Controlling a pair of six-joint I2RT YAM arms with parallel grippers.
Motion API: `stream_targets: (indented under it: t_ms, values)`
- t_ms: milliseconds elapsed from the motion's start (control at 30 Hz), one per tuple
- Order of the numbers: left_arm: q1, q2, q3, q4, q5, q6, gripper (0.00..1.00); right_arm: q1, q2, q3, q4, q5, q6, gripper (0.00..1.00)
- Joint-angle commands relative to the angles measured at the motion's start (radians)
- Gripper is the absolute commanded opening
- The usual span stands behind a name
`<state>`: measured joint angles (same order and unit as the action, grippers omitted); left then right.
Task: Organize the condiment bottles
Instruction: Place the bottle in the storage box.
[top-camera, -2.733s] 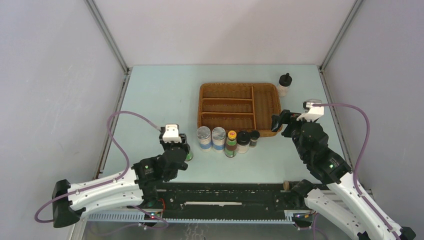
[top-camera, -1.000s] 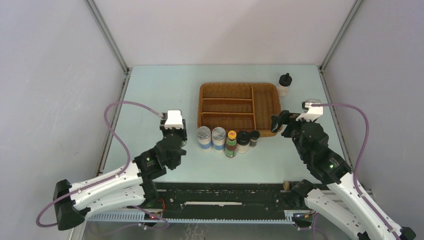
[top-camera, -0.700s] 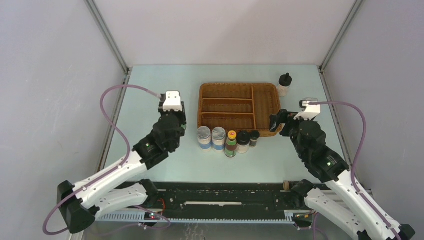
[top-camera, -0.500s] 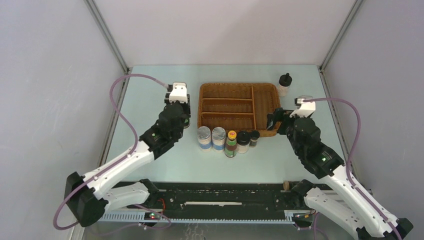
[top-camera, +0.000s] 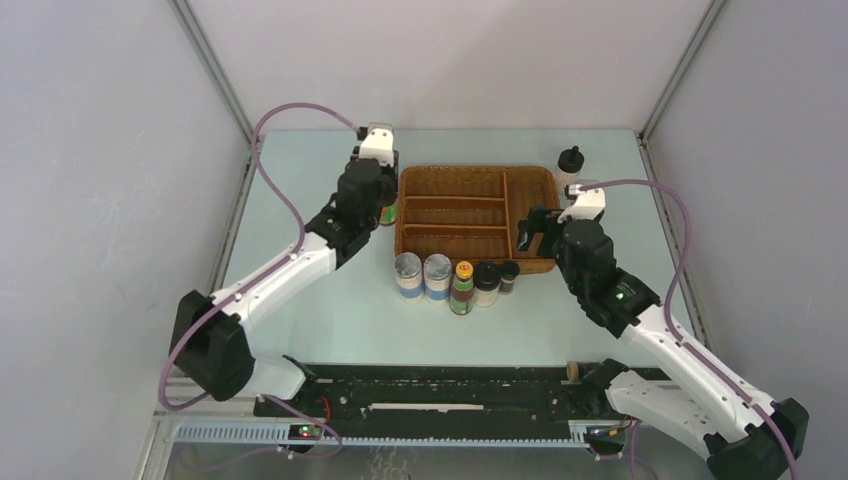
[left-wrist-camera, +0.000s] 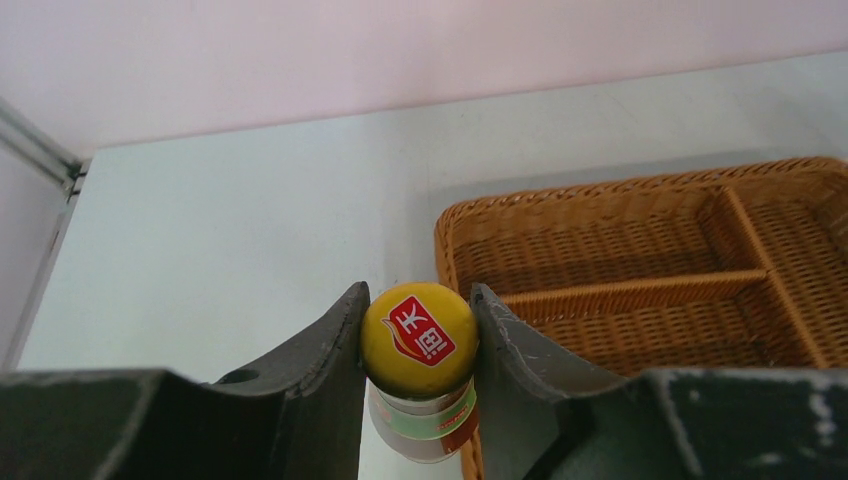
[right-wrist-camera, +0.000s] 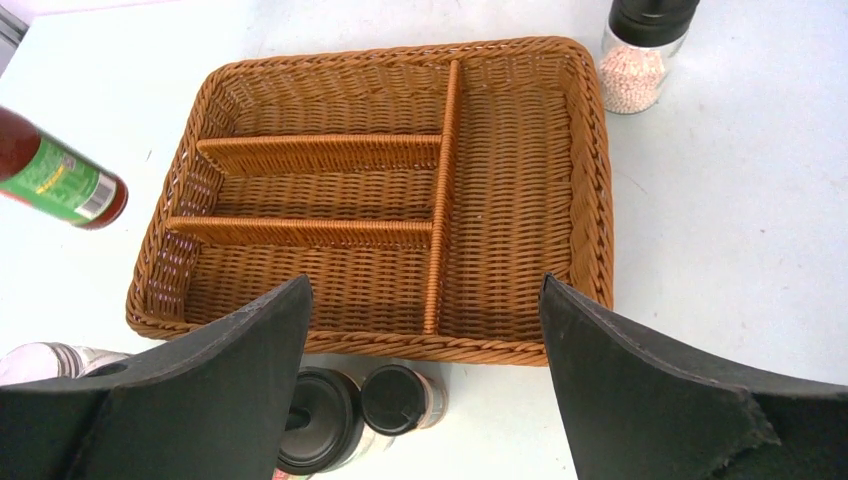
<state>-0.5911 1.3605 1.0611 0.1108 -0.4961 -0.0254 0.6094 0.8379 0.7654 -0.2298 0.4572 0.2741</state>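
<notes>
Step in hand: the left arm is carrying a yellow-capped sauce bottle (left-wrist-camera: 420, 345) toward the wicker tray (right-wrist-camera: 592, 215) — a transport, with the placing not yet done.
Left gripper (left-wrist-camera: 417, 298): its jaws are clamping the bottle by the yellow cap, one finger on each side.
Held bottle: it is hanging just outside the tray's left rim, near the far-left corner, and appears to be off the counter (top-camera: 320, 180).
Right gripper (right-wrist-camera: 425, 300): its jaws are standing wide apart on nothing, hovering over the tray's near-right edge.
Waiting bottles: two shakers (top-camera: 422, 276), a second sauce bottle (top-camera: 462, 287), a black-capped white bottle (top-camera: 486, 283) and a tiny dark bottle (top-camera: 509, 276) are standing in a row just in front of the tray; a black-capped bottle of pale granules (right-wrist-camera: 640, 50) is standing beside the far-right corner.
Tray: none of the bottles is sitting in its compartments.
Next move, as a judgement: the left arm is likely needing to clear the rim, move over one of the left compartments and lower the bottle before its jaws part — while the right arm is well placed to reach for the row or the granule bottle.
</notes>
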Motion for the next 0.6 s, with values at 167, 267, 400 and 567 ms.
stream_targets:
  t_ms: [167,267,400,567]
  values:
    - [0.039,0.118,0.264,0.171,0.124,0.024,0.00,0.008,0.071,0.005,0.106,-0.002,0.016,0.92]
    - [0.048,0.168,0.308,0.175,0.154,0.024,0.00,0.009,0.084,0.005,0.121,0.006,0.021,0.92]
    - [0.057,0.239,0.357,0.193,0.195,0.022,0.00,0.010,0.085,-0.013,0.155,0.005,0.026,0.91]
    - [0.076,0.321,0.416,0.211,0.238,0.017,0.00,0.015,0.085,-0.014,0.170,0.004,0.025,0.91]
